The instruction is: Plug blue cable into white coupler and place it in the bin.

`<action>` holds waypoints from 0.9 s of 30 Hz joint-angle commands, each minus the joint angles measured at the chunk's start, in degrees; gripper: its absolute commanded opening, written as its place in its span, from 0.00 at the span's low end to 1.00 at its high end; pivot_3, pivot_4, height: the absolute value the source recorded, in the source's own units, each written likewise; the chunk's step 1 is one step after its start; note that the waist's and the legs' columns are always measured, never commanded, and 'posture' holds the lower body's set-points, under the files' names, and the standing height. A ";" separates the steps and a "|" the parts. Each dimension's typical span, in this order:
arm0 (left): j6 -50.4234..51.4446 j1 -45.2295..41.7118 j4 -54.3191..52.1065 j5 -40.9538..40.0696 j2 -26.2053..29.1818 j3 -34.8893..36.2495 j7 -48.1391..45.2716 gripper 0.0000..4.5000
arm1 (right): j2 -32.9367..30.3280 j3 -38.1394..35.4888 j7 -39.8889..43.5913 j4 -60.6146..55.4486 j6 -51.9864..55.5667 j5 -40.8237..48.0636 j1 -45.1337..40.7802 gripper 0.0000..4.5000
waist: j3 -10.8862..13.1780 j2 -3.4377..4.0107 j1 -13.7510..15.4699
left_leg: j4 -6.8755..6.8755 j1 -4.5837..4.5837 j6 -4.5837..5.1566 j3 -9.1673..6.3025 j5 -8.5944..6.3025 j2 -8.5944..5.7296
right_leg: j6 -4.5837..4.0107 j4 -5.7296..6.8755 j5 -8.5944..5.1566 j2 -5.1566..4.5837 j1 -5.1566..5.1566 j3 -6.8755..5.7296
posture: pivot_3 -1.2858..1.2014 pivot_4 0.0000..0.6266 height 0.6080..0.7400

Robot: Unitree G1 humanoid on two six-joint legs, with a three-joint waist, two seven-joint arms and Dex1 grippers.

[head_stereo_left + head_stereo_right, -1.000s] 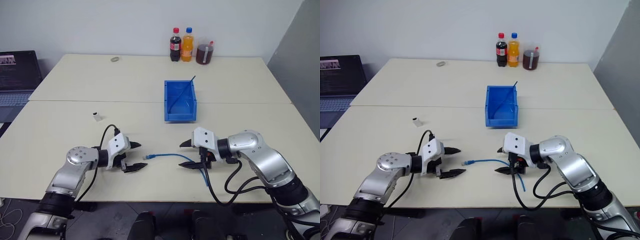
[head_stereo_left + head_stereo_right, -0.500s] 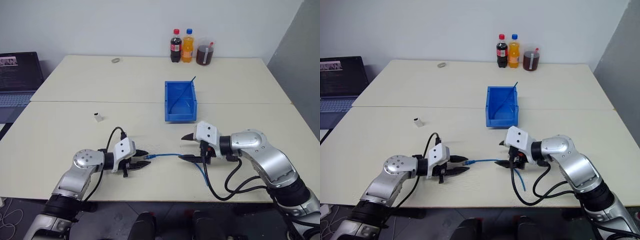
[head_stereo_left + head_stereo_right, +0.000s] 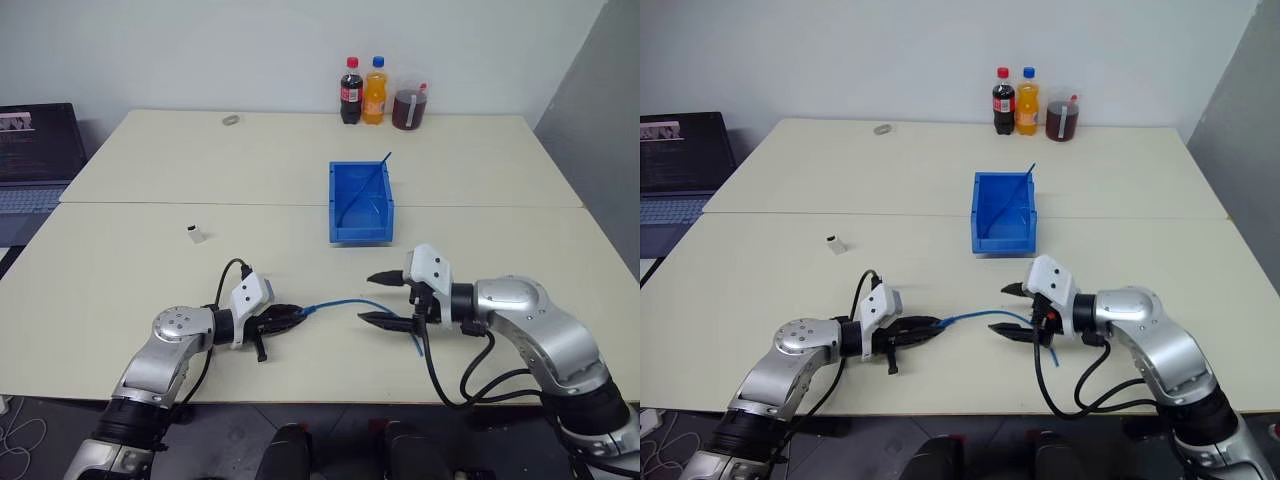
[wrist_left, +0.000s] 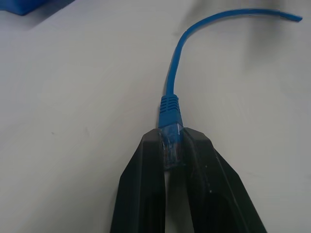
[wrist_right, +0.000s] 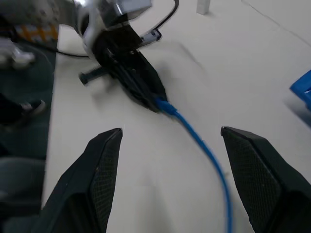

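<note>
Pinching the blue cable (image 3: 335,303) by its plug on the table (image 3: 150,260), left hand (image 3: 296,316) is closed on it, right hand (image 3: 385,298) wide open w/ nothing; next, right hand takes hold of the cable too.

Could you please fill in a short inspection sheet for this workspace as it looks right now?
Surface: two cream tables pushed together.
Job's things: blue cable by the near edge, plug pinched; white coupler apart, unplugged; bin behind, with a thin dark rod leaning inside.
Clutter: two bottles, a jar and a small grey ring at the far edge.
Grippers: left gripper shut on the plug; right gripper open astride the cable.
Cables: black robot wires.
Surroundings: laptop, plain wall.
</note>
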 commanded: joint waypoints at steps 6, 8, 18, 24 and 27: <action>17.27 -1.32 -15.30 -17.02 -3.23 6.47 5.44 0.06 | 7.83 -7.31 -11.92 -5.83 9.35 12.09 5.21 0.77 | 0.01 -0.02 -0.27 | -0.03 0.00 0.00 0.00 0.00 0.01 | 0.04 0.00 -0.04 0.02 -0.03 0.02 | 0.52 0.24 1.00; 21.29 -1.52 -18.16 -21.01 -2.94 7.56 5.84 0.06 | 12.03 -8.86 -15.70 -4.82 10.37 14.33 5.21 0.77 | 0.01 -0.02 -0.29 | -0.04 -0.01 0.00 0.00 0.00 0.02 | 0.05 0.01 -0.05 0.03 -0.06 0.02 | 0.52 0.24 1.00; 26.42 -2.42 -20.77 -26.73 -2.55 9.22 8.96 0.06 | 21.53 -11.00 -23.60 1.26 12.84 21.73 -0.14 0.77 | 0.02 -0.01 -0.29 | -0.07 -0.02 0.00 0.05 0.00 0.01 | -0.02 0.00 -0.02 0.05 -0.11 0.07 | 0.52 0.24 1.00; 26.43 -2.29 -21.05 -26.71 -2.56 9.19 9.38 0.06 | 22.10 -9.26 -24.73 2.51 13.58 23.90 -1.12 0.77 | 0.02 -0.01 -0.27 | -0.09 -0.04 -0.01 0.06 0.00 0.00 | -0.09 -0.01 -0.03 0.05 -0.12 0.07 | 0.52 0.24 1.00; 26.22 -2.20 -21.03 -26.63 -2.59 9.05 9.48 0.06 | 22.55 -8.93 -25.28 3.47 13.17 24.51 -1.66 0.77 | 0.02 -0.01 -0.27 | -0.09 -0.03 0.00 0.06 0.00 0.01 | -0.09 -0.01 -0.03 0.05 -0.12 0.07 | 0.52 0.24 1.00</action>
